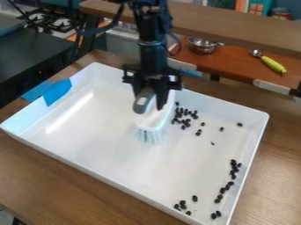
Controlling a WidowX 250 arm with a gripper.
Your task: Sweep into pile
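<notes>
My gripper [150, 94] hangs over the upper middle of the white tray [111, 169], shut on the brush [157, 118]. The brush's grey handle end tilts up between the fingers, and its pale bristles point down toward the tray floor, left of the beans. One loose cluster of black beans [185, 118] lies just right of the brush. More beans [233, 169] run in a line along the tray's right wall, and a few [183, 205] sit near the front right corner. Single beans are scattered between these groups.
Blue tape [57, 91] is stuck over the tray's left wall. The tray's raised walls surround the beans. Behind it are a wooden shelf beam [235, 30], a metal pot [203, 45] and a spoon with a yellow-green handle [273, 64]. A stove stands at the back left.
</notes>
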